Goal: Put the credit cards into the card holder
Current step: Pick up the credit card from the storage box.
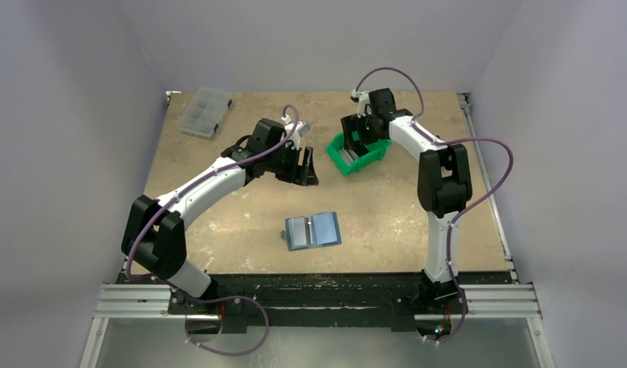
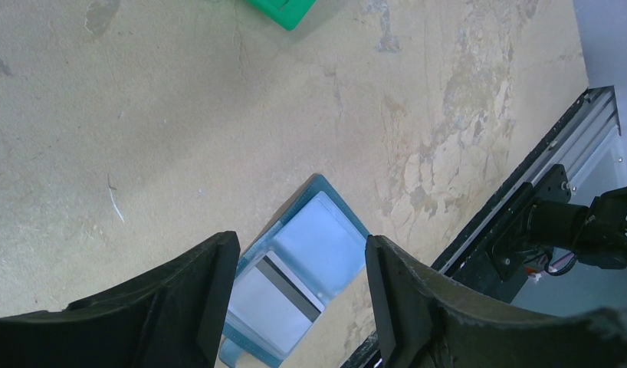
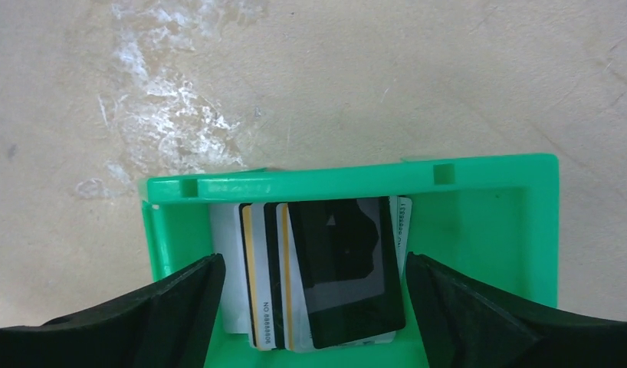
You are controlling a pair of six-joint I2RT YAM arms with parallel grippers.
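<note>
Several credit cards (image 3: 326, 268) sit stacked in the green bin (image 3: 349, 178) beneath my wide-spread right gripper (image 1: 355, 144); next, I judge, descend and pinch one. Left gripper (image 2: 303, 244), partly open, faces the open card holder (image 1: 313, 230) on the desk (image 1: 395, 218).

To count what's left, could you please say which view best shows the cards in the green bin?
Right wrist: the cards lie overlapped, close up. Top external shows only grey slivers; left wrist, just a corner of the bin.
</note>
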